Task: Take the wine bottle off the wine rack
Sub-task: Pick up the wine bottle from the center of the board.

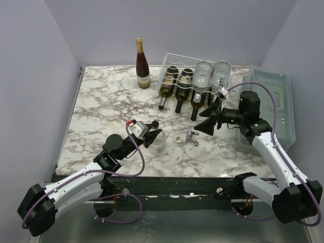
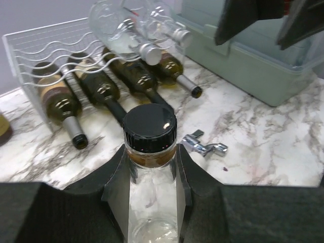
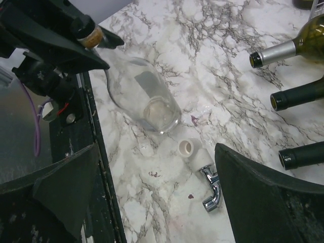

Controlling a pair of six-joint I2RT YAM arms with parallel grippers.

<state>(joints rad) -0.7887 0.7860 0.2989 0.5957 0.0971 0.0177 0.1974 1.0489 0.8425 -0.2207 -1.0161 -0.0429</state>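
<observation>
Left claw (image 2: 151, 167) is clamped shut on the neck of a clear bottle (image 3: 152, 98), gripping right below its black cap (image 2: 150, 126). The bottle is upright and off the rack. Its body extends down below the claw tips, and the base end looks like it's resting on the marble table (image 1: 106, 101), though I can't say that for sure.

Right claw (image 3: 157, 152) is wide open with nothing in it, hanging over the table.

The rack (image 2: 35, 50) sits beyond the left claw, well apart from it. Four dark bottles (image 2: 98, 88) lie in its bottom row with their necks poking out toward the claws. Two clear top bottles (image 1: 204, 73) lie above them at the end nearer the right claw. The dark necks at that end are just off to the side of the right claw, close but not touching it.

A small white ring (image 3: 186, 147) and a chrome bit (image 3: 212, 190) lie on the table between the two claws, just past the clear bottle's base and pretty much under the right claw's gap.

There's also an upright bottle (image 1: 142, 63) standing on the table, far beyond the left claw and next to the rack. A grey-green bin (image 1: 276, 96) sits behind the right claw.
</observation>
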